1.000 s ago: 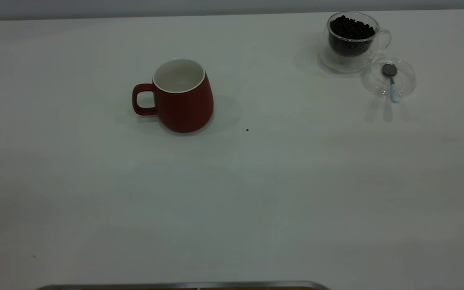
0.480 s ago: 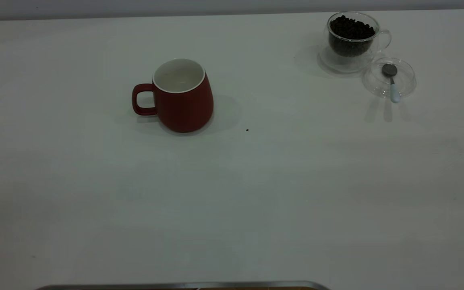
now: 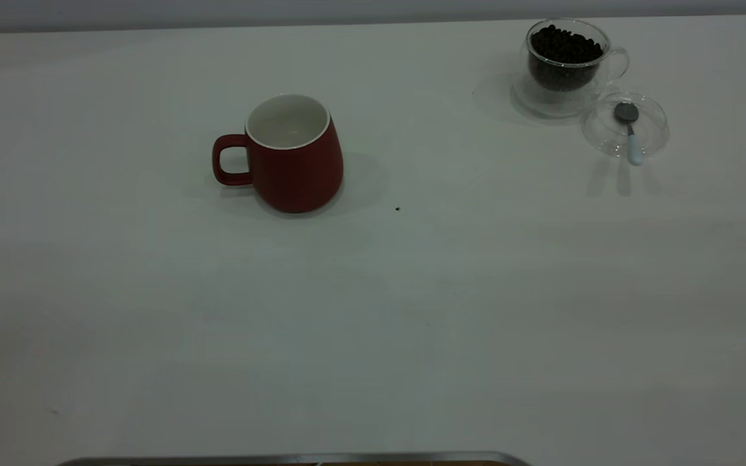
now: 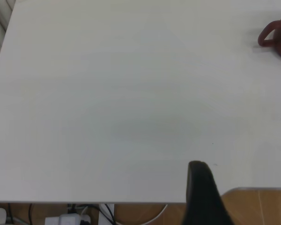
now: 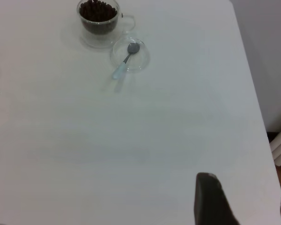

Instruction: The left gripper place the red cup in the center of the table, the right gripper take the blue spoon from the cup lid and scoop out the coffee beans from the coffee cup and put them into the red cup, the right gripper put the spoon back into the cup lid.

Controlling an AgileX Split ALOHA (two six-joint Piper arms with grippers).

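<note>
Only one dark finger point(image 4: 201, 194) of the left gripper and two point(image 5: 210, 199) of the right gripper visible, jaw state indeterminate, both arms near the bench's front edge, dark red ceramic mug point(image 3: 294, 153) left of centre, pale-blue-handled spoon point(image 3: 629, 131) in clear round lid point(image 3: 625, 125) near far right corner.

White counter point(image 3: 412, 310) carrying a mug, a glass cup and a lid.

The red mug point(image 3: 295, 158) stands upright left of the middle, handle to the left, a dark speck point(image 3: 397, 209) nearby. At the far right corner, the glass cup point(image 3: 564, 68) of beans stands just beside the lid point(image 3: 625, 126).
</note>
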